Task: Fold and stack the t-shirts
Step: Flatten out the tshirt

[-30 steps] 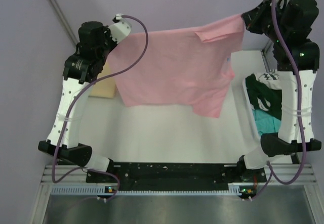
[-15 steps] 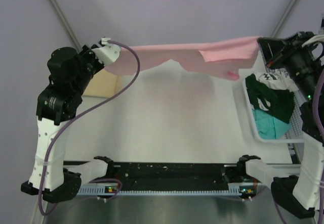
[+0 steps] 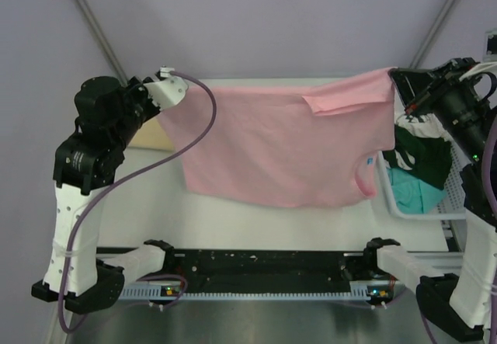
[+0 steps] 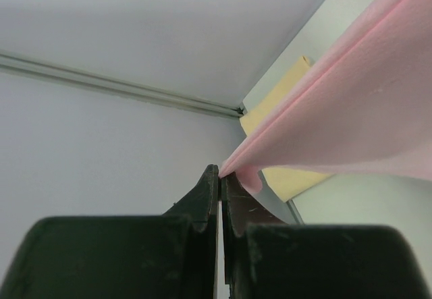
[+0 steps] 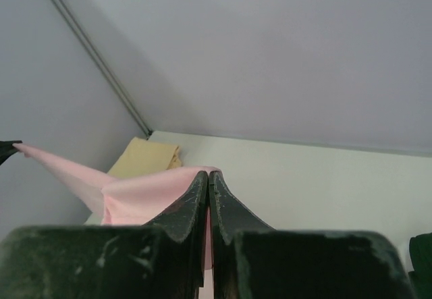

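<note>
Five t-shirts are in view: one light pink, one tan-beige, and three bundled in a basket. There are two grippers, one basket and one table.

The pink t-shirt [image 3: 287, 146] is stretched between the two arms over the middle of the table [image 3: 256, 224]. Its long axis runs left to right. The taut far edge spans from one gripper to the other, and the rest of the cloth spreads from it toward the near side. The neck opening sits at the near right corner, so the collar end points right toward the basket and the hem end points left. One sleeve is flapped over near the far right corner. The cloth is plain, smooth and mostly flat, with a slightly wavy near edge. Whether that edge touches the table cannot be told.

The left gripper [image 4: 219, 175] has its fingers pressed together on the far left corner of the pink t-shirt. The right gripper [image 5: 208, 177] pinches the far right corner in the same way.

The tan-beige t-shirt [image 5: 150, 157] lies folded at the far left of the table, behind the left arm. The basket [image 3: 404, 210] stands at the right edge. It holds a dark green t-shirt [image 3: 425, 156] with white print, a teal t-shirt [image 3: 408, 190] nearer, and a white t-shirt [image 3: 418, 123] with dark print at the far end, all crumpled.
</note>
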You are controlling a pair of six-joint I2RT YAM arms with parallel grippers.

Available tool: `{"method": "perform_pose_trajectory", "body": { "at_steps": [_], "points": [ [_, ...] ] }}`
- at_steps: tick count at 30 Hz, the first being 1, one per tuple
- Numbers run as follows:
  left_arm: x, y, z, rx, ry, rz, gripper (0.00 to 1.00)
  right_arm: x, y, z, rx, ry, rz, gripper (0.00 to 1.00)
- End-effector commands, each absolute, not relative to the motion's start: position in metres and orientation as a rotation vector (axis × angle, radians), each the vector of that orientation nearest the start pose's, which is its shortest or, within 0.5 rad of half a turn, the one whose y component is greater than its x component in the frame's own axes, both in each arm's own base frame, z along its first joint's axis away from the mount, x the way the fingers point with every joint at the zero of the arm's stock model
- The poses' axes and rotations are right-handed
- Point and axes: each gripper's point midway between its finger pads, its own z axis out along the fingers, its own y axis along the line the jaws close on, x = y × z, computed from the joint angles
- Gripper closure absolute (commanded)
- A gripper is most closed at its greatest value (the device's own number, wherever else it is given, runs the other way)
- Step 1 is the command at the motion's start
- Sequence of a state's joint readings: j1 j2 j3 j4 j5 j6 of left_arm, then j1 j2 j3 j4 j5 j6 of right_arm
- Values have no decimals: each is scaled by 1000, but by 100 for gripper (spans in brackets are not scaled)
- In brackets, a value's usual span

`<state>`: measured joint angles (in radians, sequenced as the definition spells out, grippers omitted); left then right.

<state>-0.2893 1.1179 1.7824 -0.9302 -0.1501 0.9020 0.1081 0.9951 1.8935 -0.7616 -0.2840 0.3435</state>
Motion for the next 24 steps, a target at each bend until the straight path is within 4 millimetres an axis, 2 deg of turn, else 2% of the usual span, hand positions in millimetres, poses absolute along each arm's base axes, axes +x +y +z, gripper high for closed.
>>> {"method": "perform_pose_trajectory", "body": {
  "at_steps": [1,4,7,12,14,18,22,24],
  "points": [
    [321,-25,457,940,1620,616,100,268,85,556,-22,1496,557,100],
    [355,-25,443,939,1656,668,100,312,91,545,-5,1544,570,100],
    [390,-23,440,898,1671,722,100,358,94,540,24,1566,576,100],
    [446,-13,462,743,1650,767,100,424,100,546,47,1552,588,100],
    [461,-5,480,668,1605,826,100,446,99,551,65,1533,579,100],
    [476,2,513,569,1506,875,100,455,85,582,106,1437,529,100],
    [474,2,534,547,1476,867,100,441,70,604,119,1371,490,100],
    [469,0,532,566,1477,854,100,432,63,602,114,1378,448,100]
  ]
}}
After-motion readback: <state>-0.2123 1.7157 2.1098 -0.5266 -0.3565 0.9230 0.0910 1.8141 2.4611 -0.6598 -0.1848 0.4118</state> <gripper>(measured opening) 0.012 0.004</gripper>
